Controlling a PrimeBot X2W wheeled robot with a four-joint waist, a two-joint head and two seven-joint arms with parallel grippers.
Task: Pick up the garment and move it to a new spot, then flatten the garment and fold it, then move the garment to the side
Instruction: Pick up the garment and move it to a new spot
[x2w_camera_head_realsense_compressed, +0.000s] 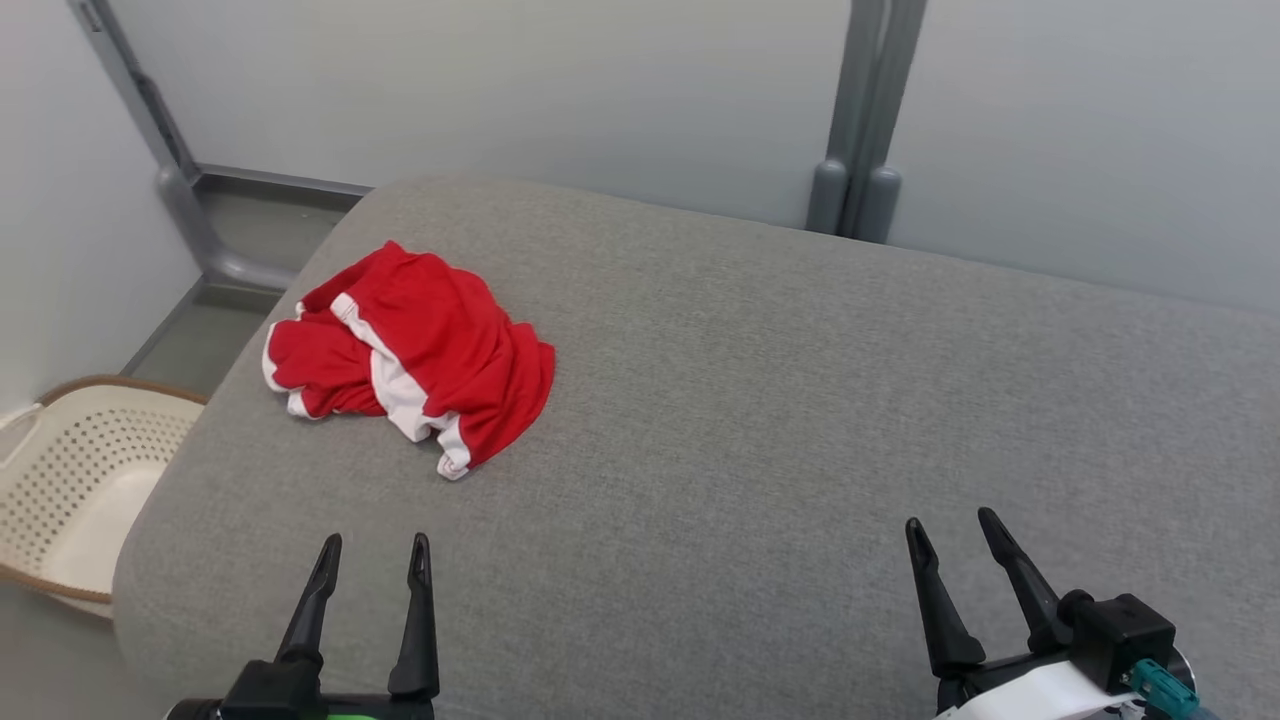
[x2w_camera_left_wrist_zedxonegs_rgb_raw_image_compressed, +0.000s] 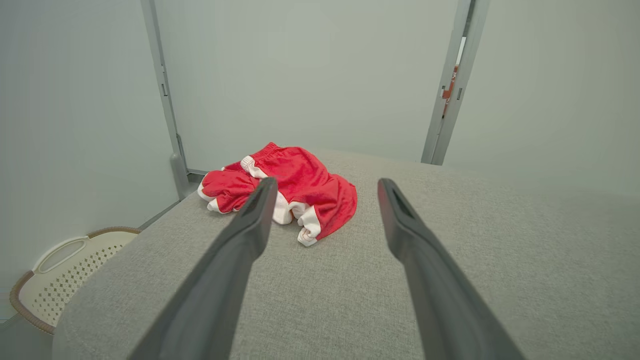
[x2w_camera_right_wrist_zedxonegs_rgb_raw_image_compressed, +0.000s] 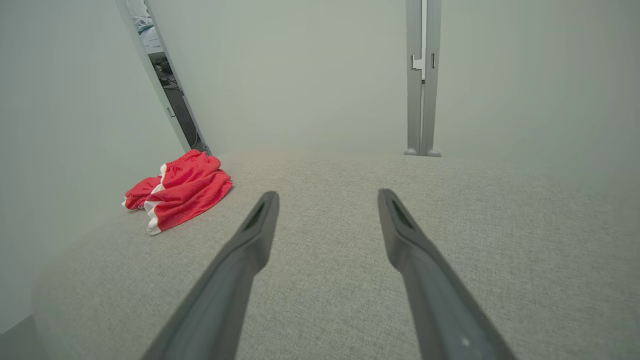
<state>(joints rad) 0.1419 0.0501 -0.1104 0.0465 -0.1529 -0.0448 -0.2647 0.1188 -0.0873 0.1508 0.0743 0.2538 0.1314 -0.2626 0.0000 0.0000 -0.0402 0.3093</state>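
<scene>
A red garment (x2w_camera_head_realsense_compressed: 410, 355) with white trim lies crumpled in the upper left of the head view, on a wide grey upholstered surface (x2w_camera_head_realsense_compressed: 800, 400) and close to its left edge. It may be a pair of shorts, though it is too bunched up to be sure. At the lower left of that frame the left gripper (x2w_camera_head_realsense_compressed: 375, 545) hangs above the grey fabric with its two dark fingers spread wide and nothing between them, below the garment in the picture and well apart from it. At the lower right the right gripper (x2w_camera_head_realsense_compressed: 948, 520) is likewise fully spread and empty, further from the garment. In the left wrist view the garment (x2w_camera_left_wrist_zedxonegs_rgb_raw_image_compressed: 295, 192) sits just above centre, partly behind the left-hand fingertip. A cream perforated basket (x2w_camera_head_realsense_compressed: 70, 480) with a brown rim stands on the floor at the far left edge, beside the grey surface.
</scene>
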